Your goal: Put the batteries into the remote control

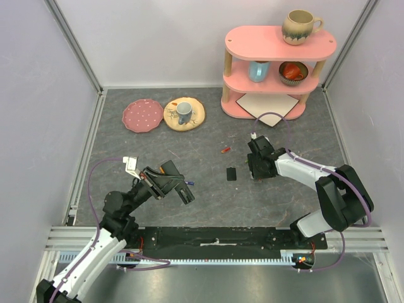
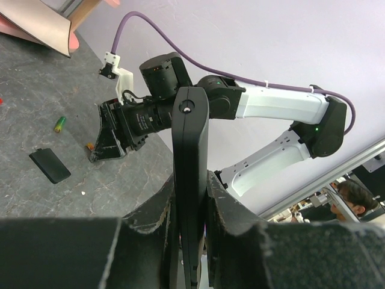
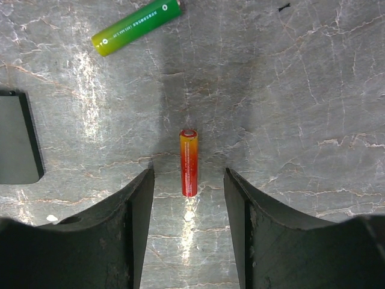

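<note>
My left gripper (image 1: 181, 176) is shut on the black remote control (image 2: 190, 174), which is held tilted between its jaws above the table. My right gripper (image 3: 188, 176) is open and low over the grey table, its fingertips either side of the near end of a red-orange battery (image 3: 189, 162) that lies flat. A green battery (image 3: 136, 27) lies a little beyond it, and also shows in the left wrist view (image 2: 59, 124). A small flat black cover (image 1: 231, 173) lies left of the right gripper (image 1: 255, 172). Another red battery (image 1: 225, 150) lies farther back.
A pink three-tier shelf (image 1: 278, 72) stands at the back right with a mug (image 1: 300, 26), a blue cup (image 1: 257, 71) and a bowl (image 1: 293, 72). A pink plate (image 1: 142, 115) and a yellow plate (image 1: 194, 117) holding a cup sit at the back left.
</note>
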Controlling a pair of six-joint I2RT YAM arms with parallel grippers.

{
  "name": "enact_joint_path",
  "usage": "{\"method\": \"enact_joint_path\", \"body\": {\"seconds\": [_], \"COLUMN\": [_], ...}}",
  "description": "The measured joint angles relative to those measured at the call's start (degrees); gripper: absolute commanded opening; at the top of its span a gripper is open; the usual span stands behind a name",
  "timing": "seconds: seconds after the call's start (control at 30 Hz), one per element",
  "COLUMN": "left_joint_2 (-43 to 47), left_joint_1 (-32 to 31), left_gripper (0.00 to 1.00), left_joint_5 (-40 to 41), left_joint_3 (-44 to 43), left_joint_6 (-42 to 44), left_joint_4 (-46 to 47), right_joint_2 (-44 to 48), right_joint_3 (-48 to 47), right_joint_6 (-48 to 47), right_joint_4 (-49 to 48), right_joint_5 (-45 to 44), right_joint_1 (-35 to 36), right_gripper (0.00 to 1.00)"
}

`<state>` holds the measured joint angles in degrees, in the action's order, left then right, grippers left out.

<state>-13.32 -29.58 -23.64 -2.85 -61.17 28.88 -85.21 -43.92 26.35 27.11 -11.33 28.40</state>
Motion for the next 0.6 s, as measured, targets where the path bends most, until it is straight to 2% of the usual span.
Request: {"method": "enact_joint_path", "body": {"seconds": [0.3,0.5,0.6], "left_joint_2": [0.42,0.79,0.9], "left_joint_1": [0.0,0.0,0.0], "left_gripper": [0.02,0.1,0.02], "left_joint_5": [0.17,2.89,5.16], "left_joint_3": [0.02,0.02,0.02], "left_joint_6": [-0.04,-0.74,-0.74], "left_joint_4": [-0.15,-0.76,-4.15], "right_joint_2": [0.15,2.05,5.57], "right_joint_3": [0.0,0.0,-0.13], "right_joint_6": [0.04,0.02,-0.37], "right_joint_4": [0.28,1.97,2.27], "right_joint_5": [-0.79,-1.73,-1.79], "right_joint_1": [0.0,0.04,0.09], "right_gripper": [0.63,0.64,0.65]}}
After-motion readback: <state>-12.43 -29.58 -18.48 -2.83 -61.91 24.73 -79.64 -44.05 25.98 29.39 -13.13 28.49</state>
